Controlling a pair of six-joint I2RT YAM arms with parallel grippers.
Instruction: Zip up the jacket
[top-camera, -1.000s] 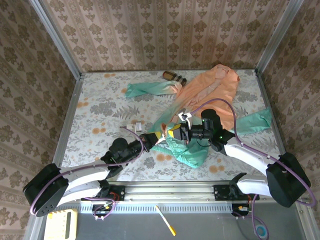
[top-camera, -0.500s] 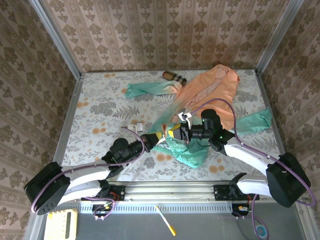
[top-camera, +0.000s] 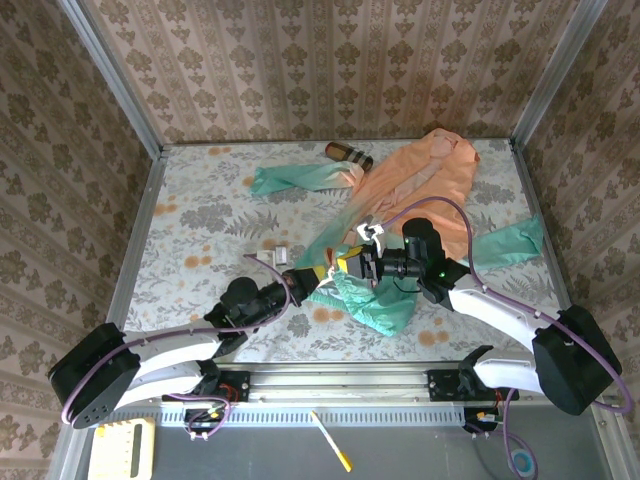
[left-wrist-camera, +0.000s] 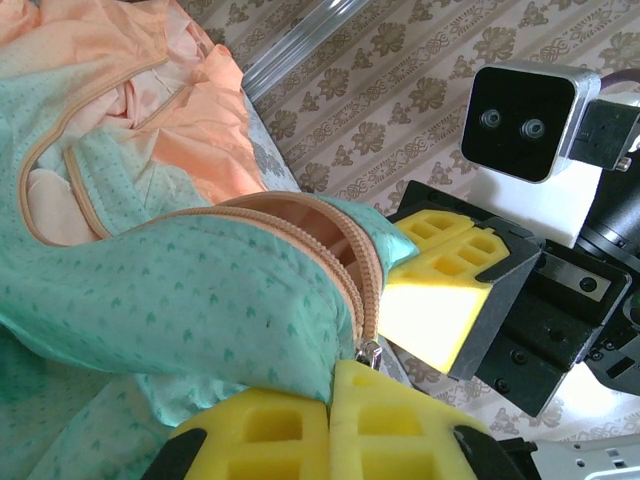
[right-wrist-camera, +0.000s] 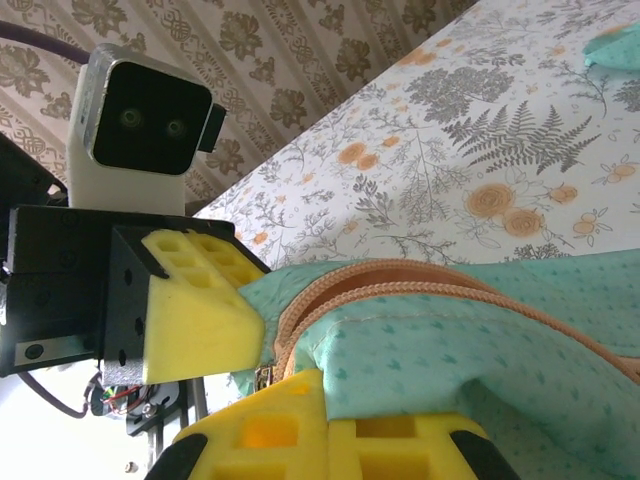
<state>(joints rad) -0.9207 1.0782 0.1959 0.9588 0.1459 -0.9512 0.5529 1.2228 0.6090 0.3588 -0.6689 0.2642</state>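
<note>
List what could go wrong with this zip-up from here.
1. The left gripper and right gripper pinch the jacket hem very close together, so they may bump each other.
2. Loose mint fabric bulges beside the zipper slider and may catch in it.
3. The jacket lies crumpled on the table, so the zipper line likely bends and could jam.

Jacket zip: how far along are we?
Done: the left gripper and right gripper are both clamped on the jacket at its green hem, by the slider. In hand: apparently seating the zipper's bottom end. Left: the slider sits at the hem, so the run up to the collar looks undone.
</note>
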